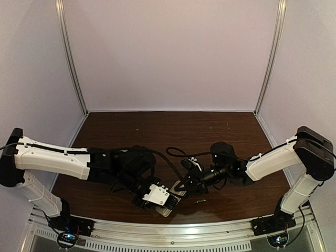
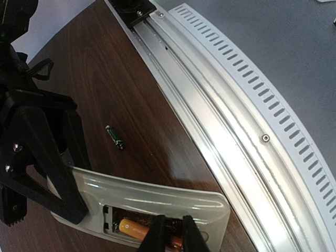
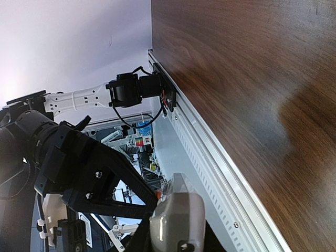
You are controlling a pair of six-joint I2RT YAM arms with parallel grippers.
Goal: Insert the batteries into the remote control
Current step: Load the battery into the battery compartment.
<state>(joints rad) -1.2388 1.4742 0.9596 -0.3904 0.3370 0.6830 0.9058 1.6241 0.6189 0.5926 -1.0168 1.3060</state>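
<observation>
The remote control (image 2: 157,197) is held in the air, back up, near the table's front edge, its battery bay uncovered. An orange battery (image 2: 128,229) lies in that bay. My left gripper (image 2: 173,231) has its fingers only a slit apart, and its tips come down over the orange battery, which runs across under both fingers. A dark battery (image 2: 114,137) lies loose on the wood beyond the remote (image 1: 170,202), also seen as a dark battery (image 1: 199,201) in the top view. My right gripper (image 1: 186,185) is shut on the remote's far end (image 3: 177,220), with one black finger (image 2: 50,173) beside the bay.
A slotted aluminium rail (image 2: 247,126) runs along the table's front edge, close to the remote. The dark wooden tabletop (image 1: 173,136) stretches back to white walls. The two wrists (image 1: 152,195) stand almost touching over the remote.
</observation>
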